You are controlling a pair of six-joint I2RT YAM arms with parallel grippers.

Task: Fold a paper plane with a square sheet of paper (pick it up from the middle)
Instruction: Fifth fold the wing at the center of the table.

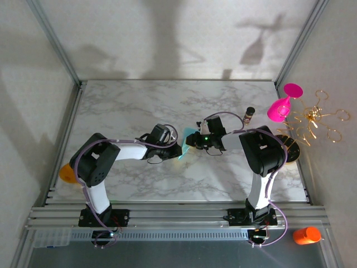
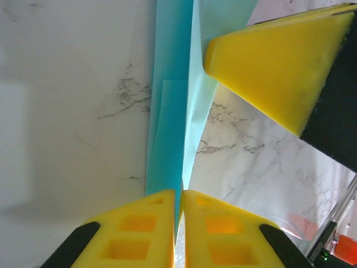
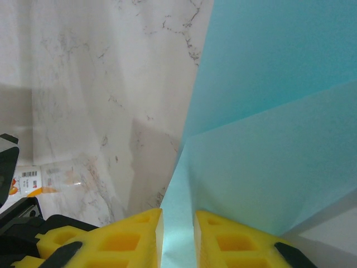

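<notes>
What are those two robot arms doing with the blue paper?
They are folding it. The left gripper is pinched shut on the teal paper, already creased into layers, at the middle of the marble table. The right gripper straddles the paper's other end, a small gap between its fingers.

From above, most of the paper [image 1: 183, 152] is hidden between the left tool [image 1: 176, 148] and right tool [image 1: 194, 139]. In both wrist views it runs off the top edge; whether the right tool pinches it cannot be told.
</notes>
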